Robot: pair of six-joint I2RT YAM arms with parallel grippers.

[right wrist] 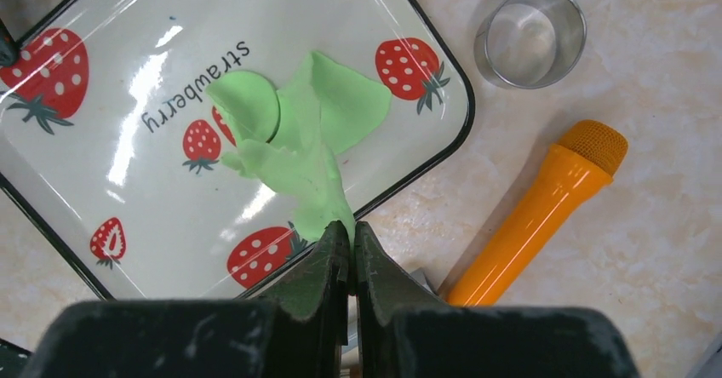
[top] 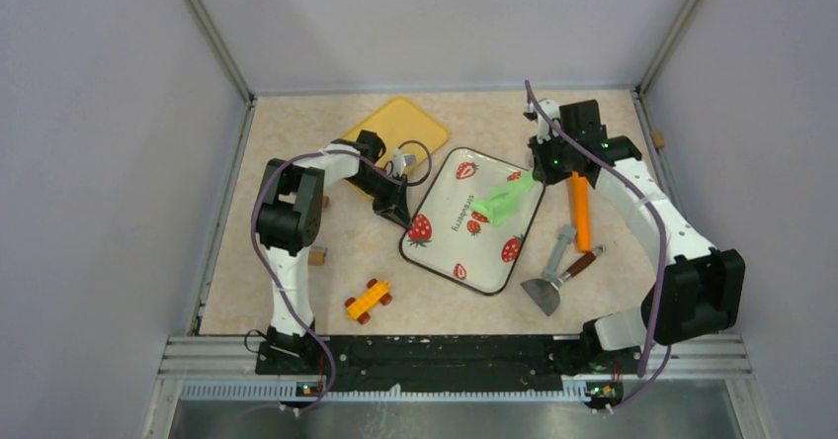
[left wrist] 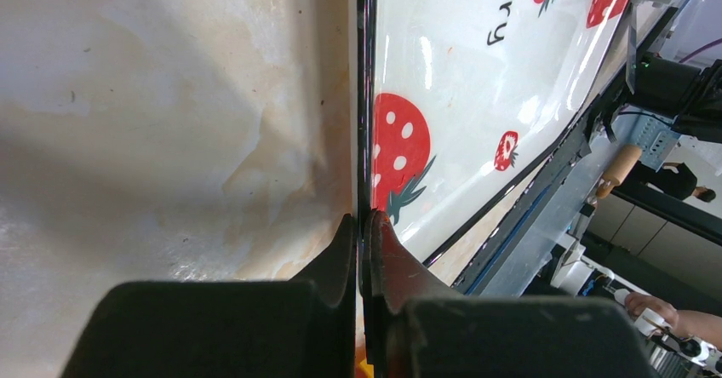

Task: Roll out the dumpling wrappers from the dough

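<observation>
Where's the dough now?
In the top view, the dough sits in the far right corner of the strawberry tray, one end pinched by the right gripper, orange toy microphone beside it.

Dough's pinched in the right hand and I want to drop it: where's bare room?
Bare: the near-left half of the strawberry tray, clear of the dough; the table strip between toy car and scraper. Crowded: right of the tray, with orange toy microphone, metal ring and scraper; the left hand pinches the tray's left edge.
</observation>
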